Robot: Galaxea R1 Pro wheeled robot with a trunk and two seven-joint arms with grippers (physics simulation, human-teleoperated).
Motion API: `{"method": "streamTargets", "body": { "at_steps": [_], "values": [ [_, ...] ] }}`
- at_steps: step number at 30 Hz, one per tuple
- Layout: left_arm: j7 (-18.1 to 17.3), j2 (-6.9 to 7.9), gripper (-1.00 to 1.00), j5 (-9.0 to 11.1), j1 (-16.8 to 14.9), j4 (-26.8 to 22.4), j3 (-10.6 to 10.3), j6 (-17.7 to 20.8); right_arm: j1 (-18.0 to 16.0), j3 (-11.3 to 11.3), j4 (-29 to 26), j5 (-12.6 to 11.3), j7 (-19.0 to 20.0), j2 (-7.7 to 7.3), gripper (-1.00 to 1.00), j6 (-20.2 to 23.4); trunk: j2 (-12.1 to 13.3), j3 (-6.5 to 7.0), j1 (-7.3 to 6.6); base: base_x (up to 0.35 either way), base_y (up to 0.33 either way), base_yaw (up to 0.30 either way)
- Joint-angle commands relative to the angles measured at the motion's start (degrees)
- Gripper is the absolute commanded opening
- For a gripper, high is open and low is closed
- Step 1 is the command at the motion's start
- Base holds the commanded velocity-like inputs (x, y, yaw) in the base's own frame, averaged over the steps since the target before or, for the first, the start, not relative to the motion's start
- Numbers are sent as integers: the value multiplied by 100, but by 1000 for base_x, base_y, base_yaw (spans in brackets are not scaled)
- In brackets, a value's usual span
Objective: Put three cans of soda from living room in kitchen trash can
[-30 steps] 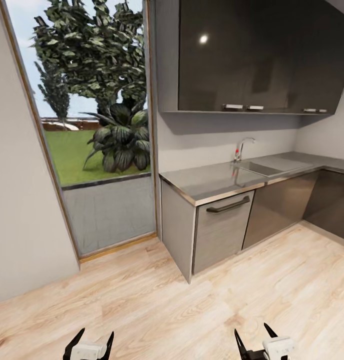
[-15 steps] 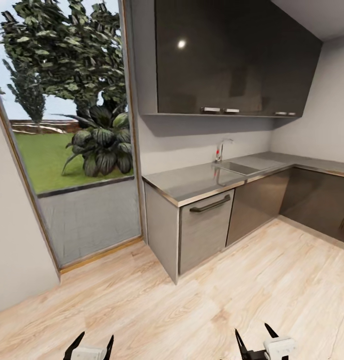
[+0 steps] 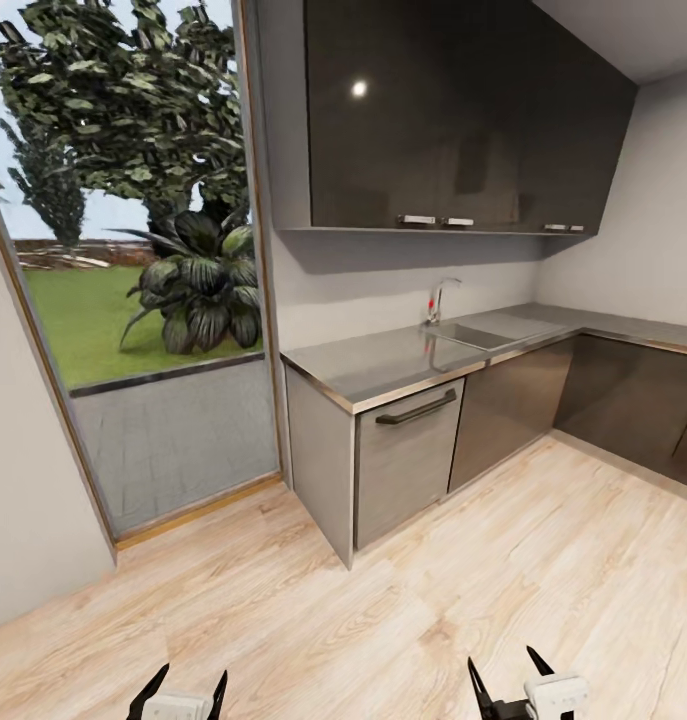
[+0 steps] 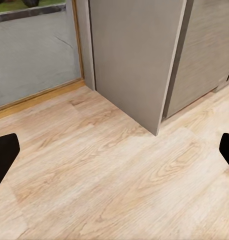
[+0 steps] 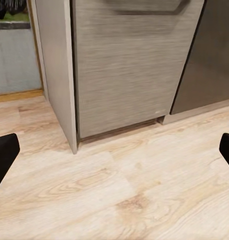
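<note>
Searching the kitchen (image 3: 453, 350) for the tash can, left gripper (image 3: 178, 690) and right gripper (image 3: 508, 675) wide, empty, low in frame

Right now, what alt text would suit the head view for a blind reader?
A kitchen corner with a steel worktop, sink and dark glossy cabinets beside a tall garden window. Two open pincers, left and right, hang over wood floor.
</note>
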Motion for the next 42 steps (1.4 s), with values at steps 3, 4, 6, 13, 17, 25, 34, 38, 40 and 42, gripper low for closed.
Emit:
{"method": "streamTargets", "body": {
  "at_steps": [3, 4, 6, 13, 17, 25, 34, 38, 40, 42],
  "values": [
    [3, 0, 100, -8, 0, 4, 2, 3, 0, 21, 0, 0, -5, 5, 100, -3, 0, 0, 0, 0, 0, -3],
    [3, 0, 100, -8, 0, 4, 2, 4, 0, 21, 0, -1, -6, 4, 100, -2, 0, 0, 0, 0, 0, -30],
    [3, 0, 100, -10, 0, 4, 2, 6, 0, 21, 0, -4, -6, 3, 100, 3, 0, 0, 0, 0, 0, -78],
    [-1, 0, 100, -14, 0, 8, 2, 7, 0, 14, 0, -23, -5, 5, 100, 31, 0, 0, 0, 0, 0, -178],
    [-4, 0, 100, -19, 0, 12, 2, 5, 0, 11, 0, -35, -6, 5, 100, 37, 0, 0, 0, 0, 0, -228],
    [-23, 6, 100, -44, 0, 155, -11, 2, 0, 9, 0, -193, -1, -1, 100, 40, 0, 0, 0, -31, 72, -240],
    [-38, 8, 100, -55, 0, 238, -15, 5, 0, 4, 0, -231, 2, -3, 100, 40, 0, 0, 0, -112, 258, -246],
    [-39, 9, 100, -41, 0, 246, -15, 1, 0, 4, 0, -235, 1, -3, 100, 39, 0, 0, 0, -125, 283, -249],
    [-40, 9, 100, -39, 0, 247, -15, 1, 0, 2, 0, -236, -1, -3, 100, 37, 0, 0, 0, -126, 287, -247],
    [-40, 9, 100, -36, 0, 249, -15, -1, 0, -5, 0, -235, -3, -3, 100, 34, 0, 0, 0, -127, 288, -210]
  ]
}}
